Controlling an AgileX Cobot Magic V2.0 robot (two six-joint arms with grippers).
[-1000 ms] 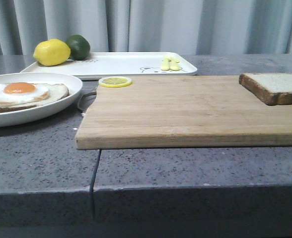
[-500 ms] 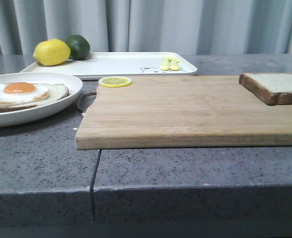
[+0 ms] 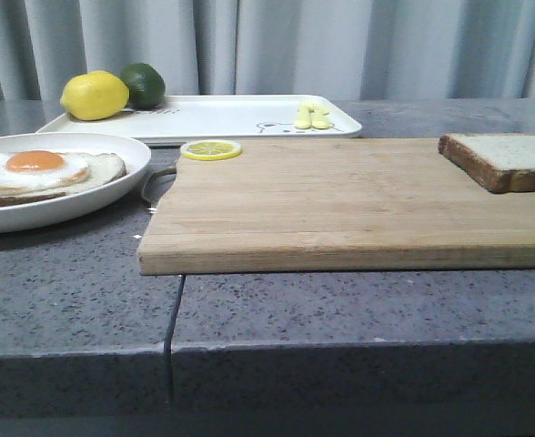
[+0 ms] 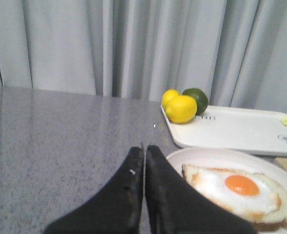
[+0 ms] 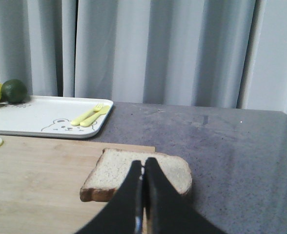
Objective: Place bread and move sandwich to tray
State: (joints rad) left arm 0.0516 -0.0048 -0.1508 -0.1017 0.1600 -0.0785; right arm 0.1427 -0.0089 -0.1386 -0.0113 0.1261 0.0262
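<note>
In the front view a wooden cutting board (image 3: 340,205) lies on the grey stone table (image 3: 76,291), and the bread (image 3: 504,159) rests flat on its far right corner, cut by the picture's edge. To the left of the board stands a round white plate (image 3: 113,182) with the sandwich (image 3: 45,173) on it, an egg with orange yolk on top of a toast. Behind them lies the tray (image 3: 222,118), which carries a lemon (image 3: 95,96) and a lime (image 3: 144,85) at its left end and small yellow cutlery (image 3: 311,116) near its right end; a lemon slice (image 3: 211,149) sits on the board's far left corner, just before the tray. No arm shows here. In the left wrist view the left gripper (image 4: 144,148) has its two black fingers pressed together with nothing between them, above the table just beside the plate's rim. In the right wrist view the right gripper (image 5: 143,163) is also closed and holds nothing; its tips stand before the bread on the board, whether touching it I cannot tell.
</note>
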